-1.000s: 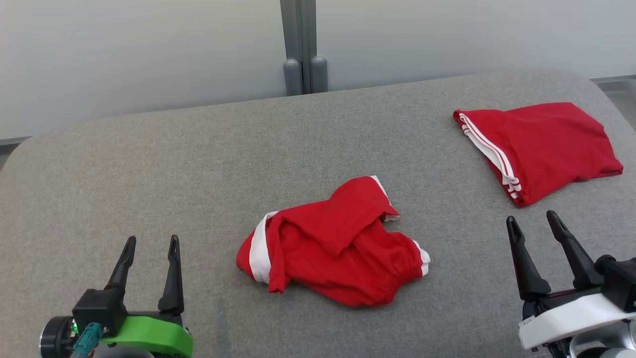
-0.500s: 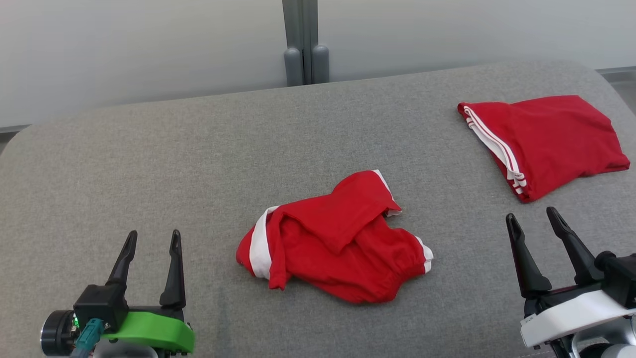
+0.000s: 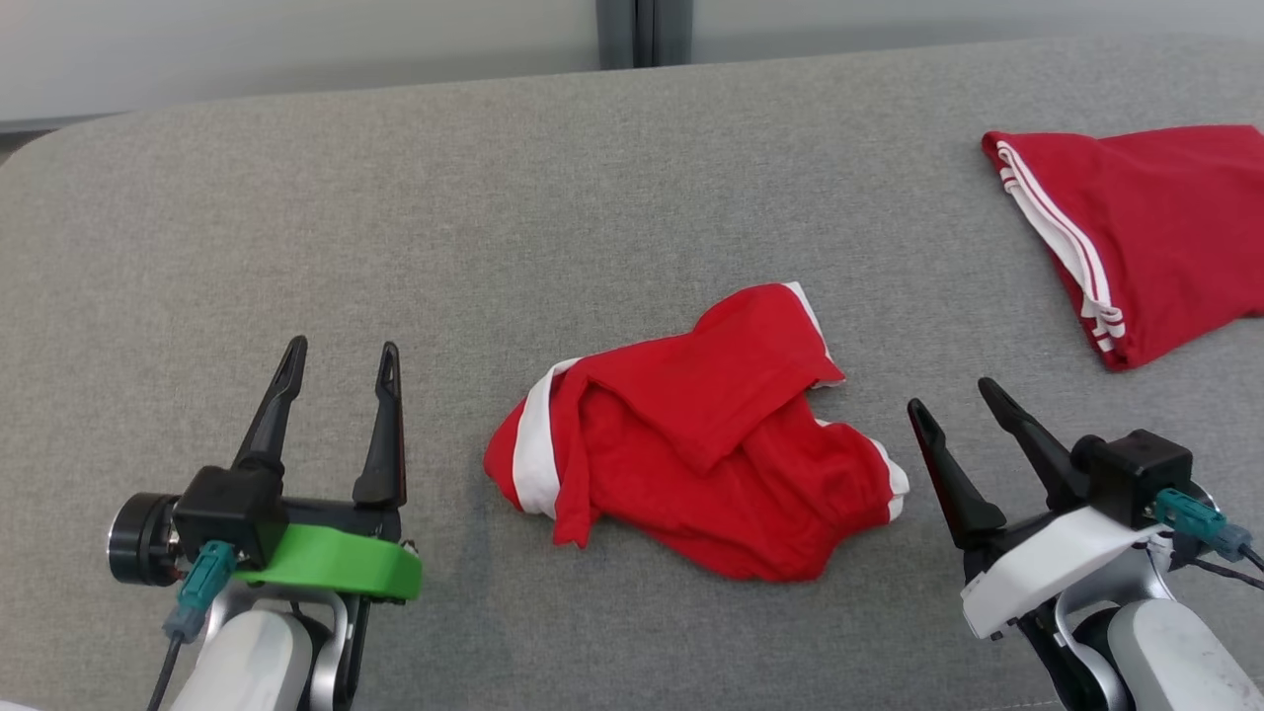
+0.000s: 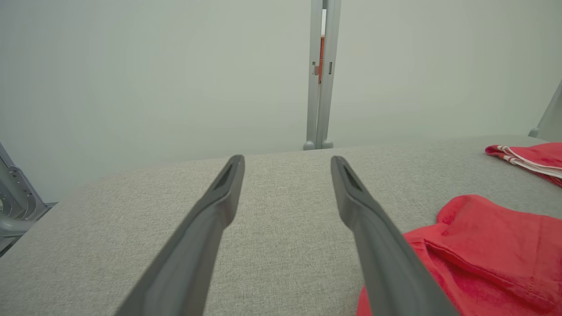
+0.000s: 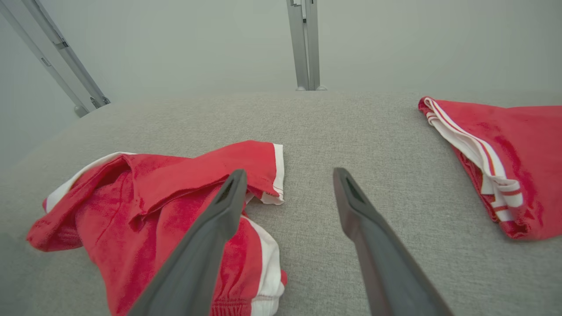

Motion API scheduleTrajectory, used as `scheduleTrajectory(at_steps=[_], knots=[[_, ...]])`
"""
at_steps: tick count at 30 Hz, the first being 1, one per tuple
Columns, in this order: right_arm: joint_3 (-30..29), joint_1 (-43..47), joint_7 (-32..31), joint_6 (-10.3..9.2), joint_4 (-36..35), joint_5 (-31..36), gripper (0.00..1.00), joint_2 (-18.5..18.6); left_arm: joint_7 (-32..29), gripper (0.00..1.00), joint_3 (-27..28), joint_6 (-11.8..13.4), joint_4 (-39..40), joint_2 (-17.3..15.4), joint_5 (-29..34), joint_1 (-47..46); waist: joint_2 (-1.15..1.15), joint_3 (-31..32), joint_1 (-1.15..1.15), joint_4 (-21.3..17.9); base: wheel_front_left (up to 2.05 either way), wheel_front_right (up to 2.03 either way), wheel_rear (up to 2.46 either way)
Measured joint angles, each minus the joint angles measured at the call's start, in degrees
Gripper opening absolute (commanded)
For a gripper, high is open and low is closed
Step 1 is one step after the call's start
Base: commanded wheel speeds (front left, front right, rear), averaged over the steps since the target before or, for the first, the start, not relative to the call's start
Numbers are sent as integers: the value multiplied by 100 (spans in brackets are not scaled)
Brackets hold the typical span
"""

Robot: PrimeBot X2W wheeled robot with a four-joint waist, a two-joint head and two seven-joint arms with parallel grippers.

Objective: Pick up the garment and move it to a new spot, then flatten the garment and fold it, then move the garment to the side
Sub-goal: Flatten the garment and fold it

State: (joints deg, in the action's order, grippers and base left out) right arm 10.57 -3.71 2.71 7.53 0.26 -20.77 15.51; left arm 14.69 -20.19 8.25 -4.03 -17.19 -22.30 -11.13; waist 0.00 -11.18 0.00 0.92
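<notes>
Left pincer [image 3: 342,346] is standing wide and empty over the grey surface [image 3: 444,197], fingers pointing away from the robot, clear of the cloth. The crumpled red garment [image 3: 691,444] with white trim is lying mid-surface between the two pincers, one flap folded over its bunched body, with nothing touching it. Right pincer [image 3: 951,395] is likewise gaping wide and empty just beside the garment's right edge, and a second red garment [image 3: 1155,227], folded with white side stripes, is lying flat at the far right.
</notes>
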Motion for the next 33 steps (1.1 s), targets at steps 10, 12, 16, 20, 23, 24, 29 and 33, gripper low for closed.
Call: scheduleTrajectory(at_steps=[10, 12, 16, 20, 23, 24, 29, 33], knots=[[519, -181, -118, 0, 1263, -511, 100, 104, 26, 100, -36, -125, -211, 223, 143, -350, 0, -513, 0, 359, 0, 0, 0], [604, -162, -204, 0, 1334, -664, 70, 120, 27, 100, -1, -143, -218, 249, 171, -363, 0, -577, 0, 407, 0, 0, 0], [725, -292, -314, 0, 1371, -855, 0, 210, 27, 100, 89, -169, -226, 291, 218, -363, 0, -627, 0, 419, 0, 0, 0], [656, -453, -205, 3, 1374, -839, 0, 330, 34, 100, 159, -209, -230, 336, 282, -363, 0, -565, 0, 385, 0, 0, 0], [389, -773, -66, 1, 1354, -664, 0, 550, 34, 100, 210, -246, -256, 381, 314, -360, 0, -500, 0, 365, 0, 0, 0], [297, -905, -13, 1, 1322, -588, 0, 600, 34, 100, 226, -264, -263, 394, 328, -358, 0, -471, 0, 358, 0, 0, 0], [60, -1471, 325, 0, 934, 11, 0, 689, 34, 100, 302, -300, -285, 481, 402, -320, 0, -360, 1, 331, 0, 0, 0], [617, -1551, 280, 0, 541, 299, 0, 563, 34, 100, 348, -328, -286, 532, 428, -286, 0, -308, 1, 305, 0, 0, 0]])
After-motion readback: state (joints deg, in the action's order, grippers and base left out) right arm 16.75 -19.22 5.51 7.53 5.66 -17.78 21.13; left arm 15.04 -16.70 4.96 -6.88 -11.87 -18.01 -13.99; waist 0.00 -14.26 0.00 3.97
